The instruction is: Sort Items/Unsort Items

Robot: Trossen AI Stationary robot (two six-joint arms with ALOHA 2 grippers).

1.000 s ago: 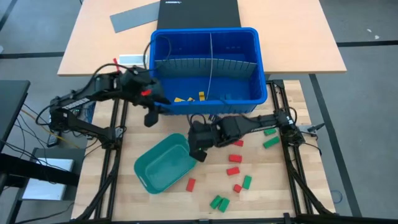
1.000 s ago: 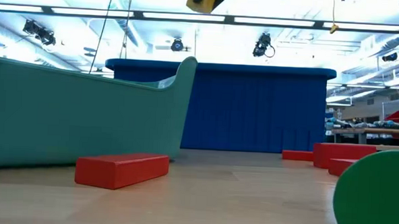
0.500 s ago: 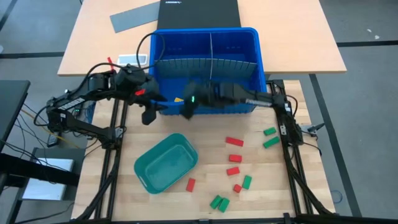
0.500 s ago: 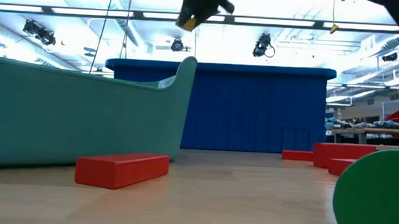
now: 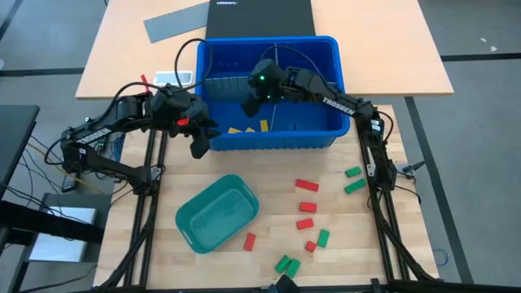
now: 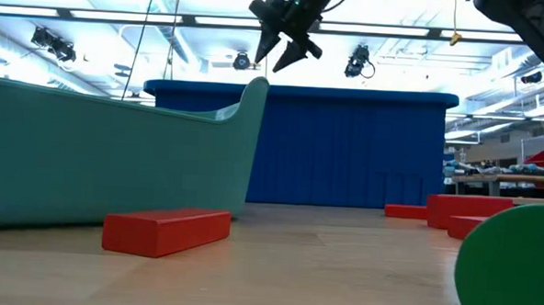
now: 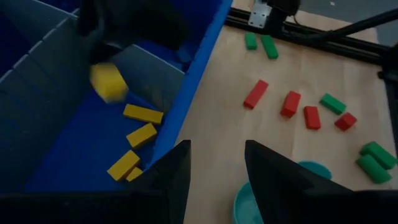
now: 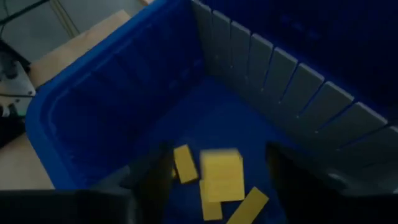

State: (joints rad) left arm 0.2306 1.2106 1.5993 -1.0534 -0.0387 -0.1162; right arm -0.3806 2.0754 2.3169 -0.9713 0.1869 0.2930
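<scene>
Yellow is what you see dropping: one yellow block point(image 8: 221, 175) hangs in the air between the right gripper's point(image 5: 254, 95) spread fingers, free of both, above the floor of the blue bin point(image 5: 336, 124). Your right gripper sits over the bin's near left compartment, just on the near side of the grey slotted divider point(image 5: 269, 84), and its fingers stand wide with nothing clamped. Below it, three or four more yellow blocks point(image 7: 142, 114) lie flat on the bin floor, close to the near wall. Your left gripper point(image 5: 198, 143) hovers just outside the bin's near left corner, over the wooden table point(image 5: 407, 213); its fingers point(image 7: 177, 167) are parted a moderate way and hold nothing. On the table, the teal tray point(image 5: 190, 231) lies near and left of centre, tilted at an angle. One red block point(image 5: 250, 240) rests just beside the tray's right end, seen up close in the low view. Further right you have four more red blocks point(image 5: 306, 185) scattered between the bin and the near edge, one green block point(image 5: 323, 238) just beside the nearest red one, two green blocks point(image 5: 353, 180) at the far right near the arm's frame, and a green pair point(image 5: 287, 264) touching each other at the near edge.
</scene>
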